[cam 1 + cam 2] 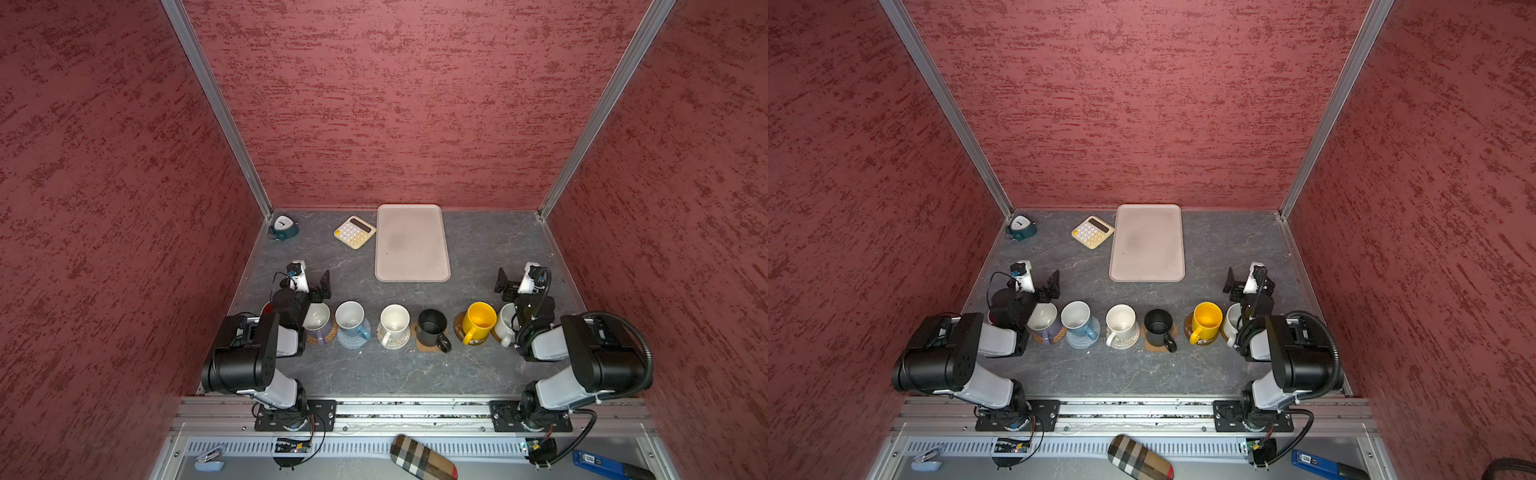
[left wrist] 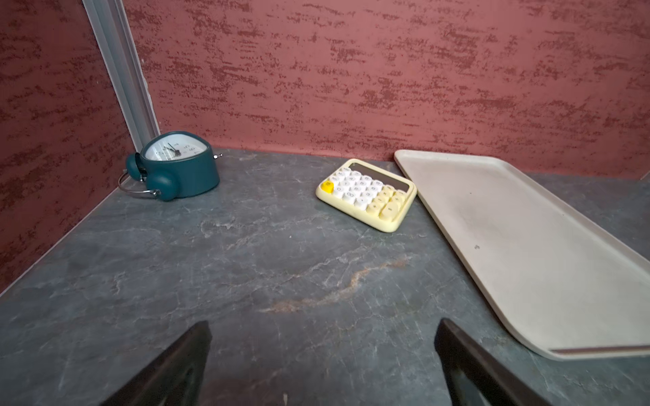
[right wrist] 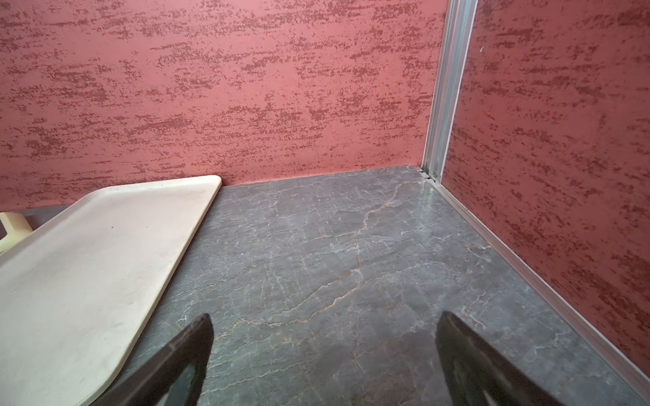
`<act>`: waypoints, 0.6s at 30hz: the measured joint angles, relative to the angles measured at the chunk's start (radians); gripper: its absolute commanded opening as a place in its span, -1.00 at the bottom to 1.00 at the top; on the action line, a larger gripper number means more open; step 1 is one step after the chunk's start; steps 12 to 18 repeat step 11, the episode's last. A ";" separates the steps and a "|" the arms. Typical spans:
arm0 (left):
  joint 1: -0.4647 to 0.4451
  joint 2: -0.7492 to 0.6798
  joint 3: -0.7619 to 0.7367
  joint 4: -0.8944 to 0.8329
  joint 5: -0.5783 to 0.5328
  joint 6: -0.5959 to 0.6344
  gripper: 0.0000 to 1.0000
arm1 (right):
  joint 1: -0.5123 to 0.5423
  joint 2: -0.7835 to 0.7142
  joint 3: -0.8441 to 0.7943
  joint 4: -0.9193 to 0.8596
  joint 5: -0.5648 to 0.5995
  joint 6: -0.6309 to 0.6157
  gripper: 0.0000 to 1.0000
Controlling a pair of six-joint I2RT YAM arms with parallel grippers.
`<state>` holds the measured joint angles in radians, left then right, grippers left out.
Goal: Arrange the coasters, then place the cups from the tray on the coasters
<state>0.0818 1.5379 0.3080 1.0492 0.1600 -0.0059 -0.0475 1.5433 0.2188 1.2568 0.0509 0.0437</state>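
While the left gripper [image 2: 322, 327] and right gripper [image 3: 323, 321] both stand wide with only bare tabletop between their jaws, the beige tray [image 1: 412, 243] lies between them and stretches ahead. The mugs sit in a row behind both sets of jaws — blue mug [image 1: 351, 318] on a light blue crocheted coaster [image 1: 351, 341], black mug [image 1: 432, 326], yellow mug [image 1: 480, 319]. A yellow calculator [image 2: 365, 195] lies ahead of the left jaws — just beside the tray.
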 measured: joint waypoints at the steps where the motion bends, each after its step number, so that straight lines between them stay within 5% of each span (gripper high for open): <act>1: -0.012 0.000 0.027 -0.012 -0.006 0.007 0.99 | 0.000 0.000 0.012 -0.013 -0.002 0.000 0.98; 18: -0.021 -0.005 0.060 -0.138 -0.006 0.019 0.99 | 0.000 0.001 0.035 -0.077 -0.019 -0.008 0.98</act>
